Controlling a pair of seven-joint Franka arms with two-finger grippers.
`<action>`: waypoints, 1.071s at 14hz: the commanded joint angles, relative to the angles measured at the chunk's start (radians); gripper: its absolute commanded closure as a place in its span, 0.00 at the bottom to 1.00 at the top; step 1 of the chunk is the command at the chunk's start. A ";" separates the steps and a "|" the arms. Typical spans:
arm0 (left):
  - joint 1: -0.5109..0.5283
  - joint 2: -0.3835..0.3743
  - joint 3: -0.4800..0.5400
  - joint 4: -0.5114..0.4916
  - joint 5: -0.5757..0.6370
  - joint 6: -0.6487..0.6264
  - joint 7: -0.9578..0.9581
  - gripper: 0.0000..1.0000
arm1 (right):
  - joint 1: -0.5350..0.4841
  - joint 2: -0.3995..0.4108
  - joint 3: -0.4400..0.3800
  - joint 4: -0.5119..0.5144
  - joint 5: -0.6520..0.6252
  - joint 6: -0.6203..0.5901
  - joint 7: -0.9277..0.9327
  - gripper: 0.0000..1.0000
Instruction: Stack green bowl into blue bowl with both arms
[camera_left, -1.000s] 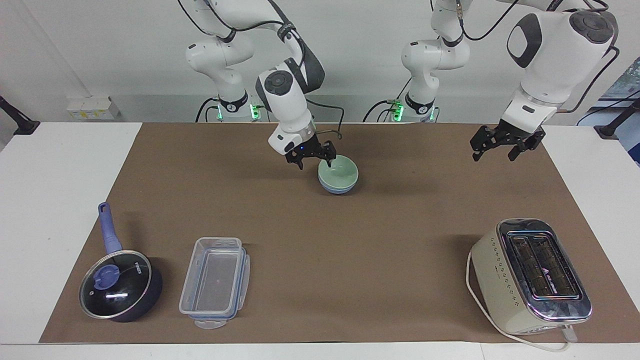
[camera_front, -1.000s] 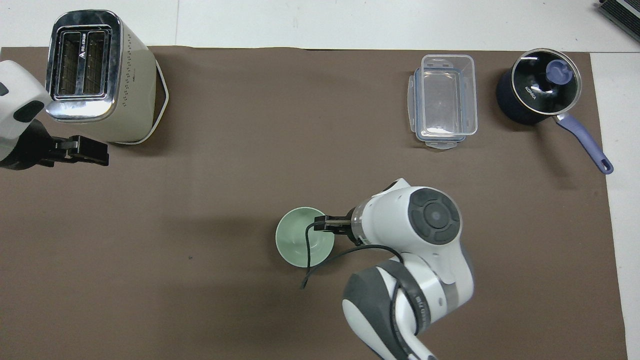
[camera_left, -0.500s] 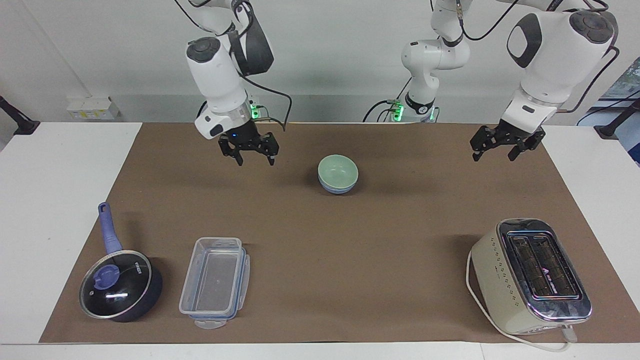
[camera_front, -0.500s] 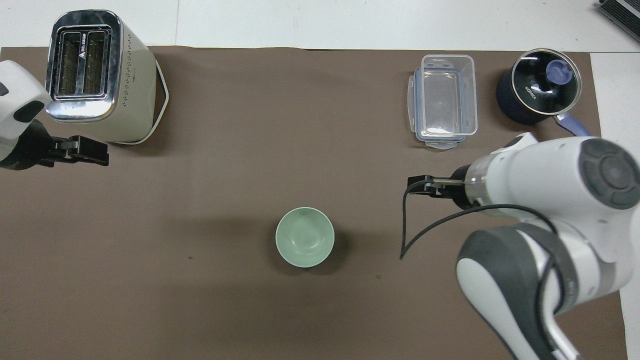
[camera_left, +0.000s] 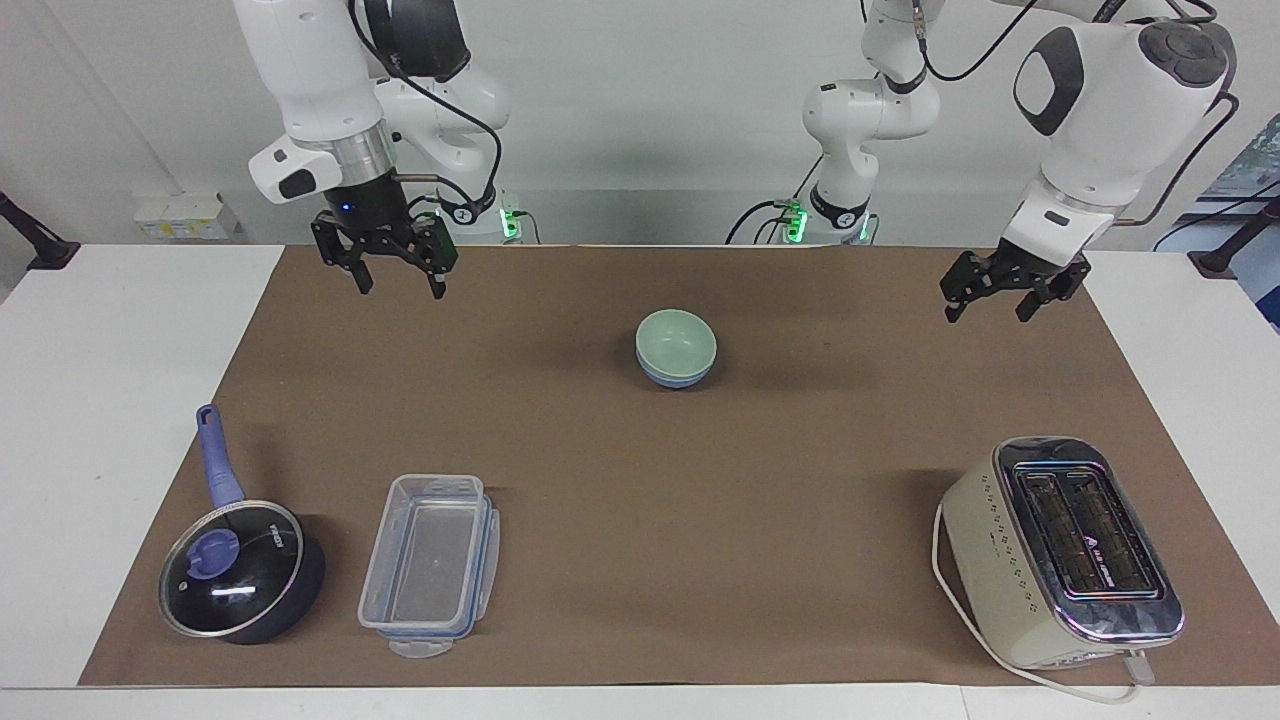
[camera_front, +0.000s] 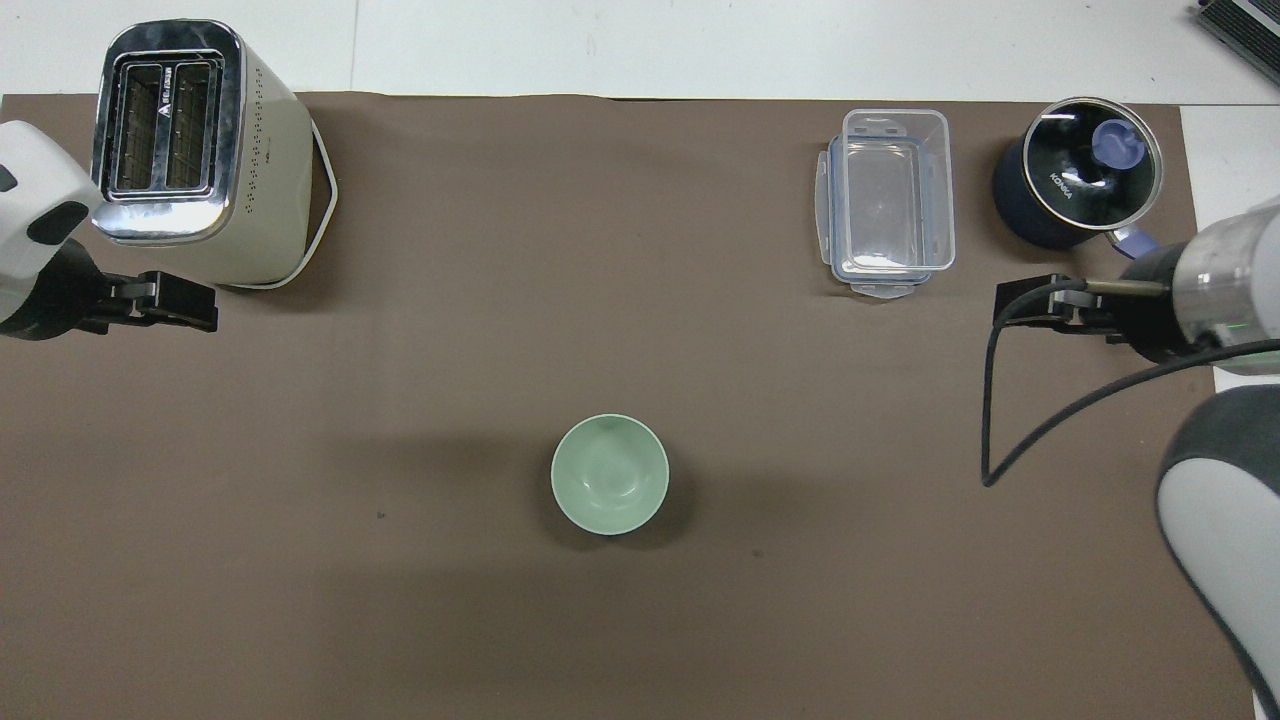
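Observation:
The pale green bowl (camera_left: 676, 338) sits nested inside the light blue bowl (camera_left: 676, 378) on the brown mat, in the middle of the table's width. From overhead the green bowl (camera_front: 610, 487) covers the blue one. My right gripper (camera_left: 398, 285) is open and empty, raised over the mat toward the right arm's end, well apart from the bowls; it also shows in the overhead view (camera_front: 1015, 305). My left gripper (camera_left: 988, 310) is open and empty, held over the mat's edge at the left arm's end, and shows from overhead (camera_front: 195, 303) too.
A cream toaster (camera_left: 1060, 555) stands at the left arm's end, farther from the robots than the bowls. A clear lidless plastic container (camera_left: 430, 565) and a dark blue lidded saucepan (camera_left: 235, 575) stand at the right arm's end.
My right gripper has left the green bowl's rim, risen, and swung toward the right arm's end of the table. The stacked bowls and the left arm have not moved.

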 joint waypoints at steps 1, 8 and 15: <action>0.011 0.000 -0.007 0.010 0.018 -0.021 0.010 0.00 | -0.041 0.076 0.014 0.141 -0.035 -0.118 -0.021 0.00; 0.011 0.000 -0.007 0.010 0.018 -0.021 0.010 0.00 | -0.053 0.093 0.014 0.185 -0.034 -0.155 -0.061 0.00; 0.011 0.000 -0.007 0.010 0.018 -0.021 0.010 0.00 | -0.053 0.092 0.012 0.187 -0.031 -0.194 -0.064 0.00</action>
